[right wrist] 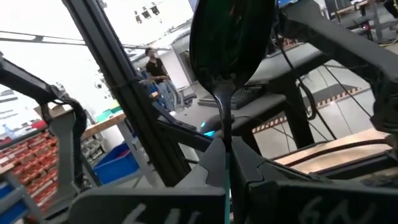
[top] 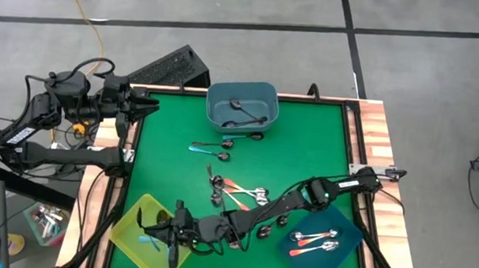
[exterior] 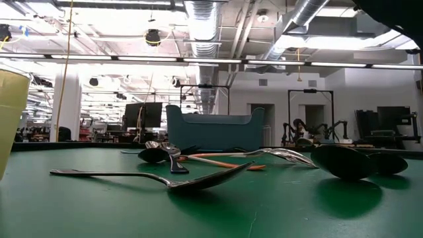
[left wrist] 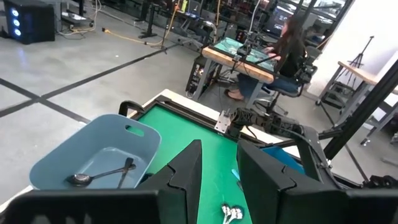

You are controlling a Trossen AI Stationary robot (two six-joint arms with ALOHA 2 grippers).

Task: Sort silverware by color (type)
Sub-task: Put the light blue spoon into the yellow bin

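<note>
Green table top (exterior: 277,211): one metal spoon (exterior: 158,178) lies nearest, bowl to the right. Behind it, a cluster of spoons (exterior: 218,157), some orange-handled; two dark spoon bowls (exterior: 344,160) at right. Far centre, grey-blue bin (exterior: 215,129); yellow bin edge (exterior: 10,119) at left.

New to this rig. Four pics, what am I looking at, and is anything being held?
It is a two-armed robot at a green table, sorting spoons by handle colour. One picture looks straight down from above, one looks level across the tabletop, and one comes from each wrist. The right gripper reaches over the yellow bin and is shut on a spoon, seen close up in the right wrist view. The left gripper waits, open, at the table's left edge. Loose spoons lie mid-table. The grey-blue bin holds dark spoons, and the dark blue bin holds orange-red ones.
</note>
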